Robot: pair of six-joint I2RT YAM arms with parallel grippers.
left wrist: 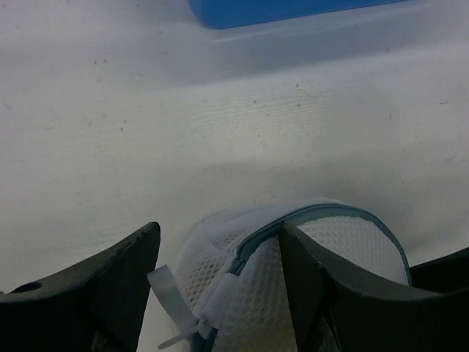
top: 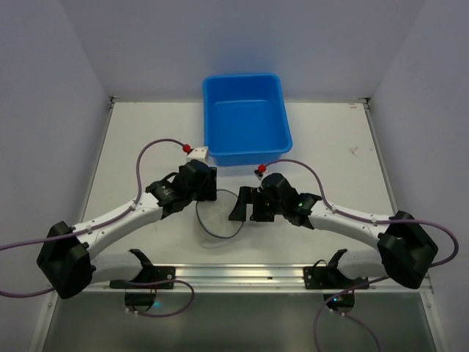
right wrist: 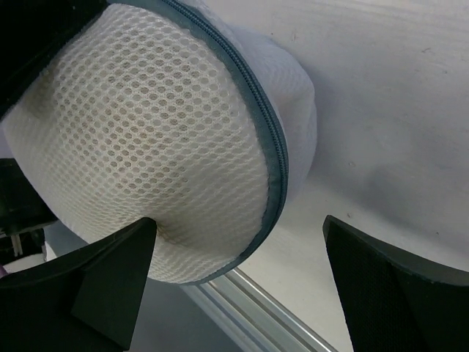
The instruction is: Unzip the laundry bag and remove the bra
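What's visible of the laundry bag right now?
The laundry bag is a round white honeycomb-mesh drum with a grey-blue zip around its rim, apparently zipped shut. It lies on the table between the open left gripper, which straddles its zip pull, and the open right gripper.

The mesh of the laundry bag (right wrist: 146, 147) hides what is inside, so the bra cannot be made out. In the left wrist view the bag's lower part and most of the blue tub (left wrist: 278, 9) are cut off.
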